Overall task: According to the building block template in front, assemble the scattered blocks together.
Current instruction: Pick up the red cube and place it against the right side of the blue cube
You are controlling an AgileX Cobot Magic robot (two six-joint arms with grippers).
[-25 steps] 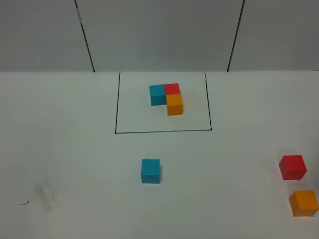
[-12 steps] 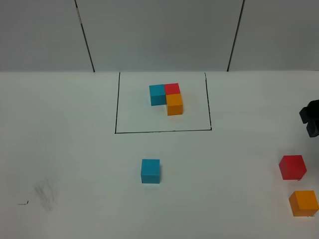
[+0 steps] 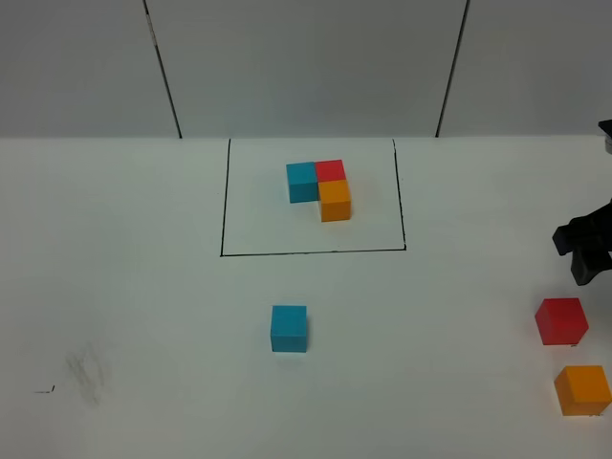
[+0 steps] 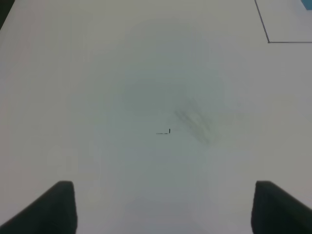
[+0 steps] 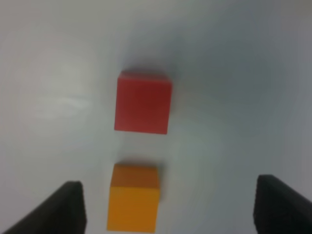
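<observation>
Right end effector (image 3: 580, 251) at right edge of frame, fingers spread, holding nothing, just above red block (image 3: 560, 320); orange block (image 3: 582, 389) in lower right corner. Blue block (image 3: 289, 328) centre-low. Template (image 3: 320, 186) upper centre (black-framed). Left end effector (image 4: 163, 207) released over tabletop (image 4: 97, 97).

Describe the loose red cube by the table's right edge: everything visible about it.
The red cube is a plain matte block, evenly coloured, with crisp edges and no markings; it looks like painted wood or plastic. It sits flat on the white table near the right edge, outside the drawn black frame. The orange cube lies just nearer the camera, with a clear gap between them. Only the table touches the red cube. The right gripper hovers close by, open and not in contact.
</observation>
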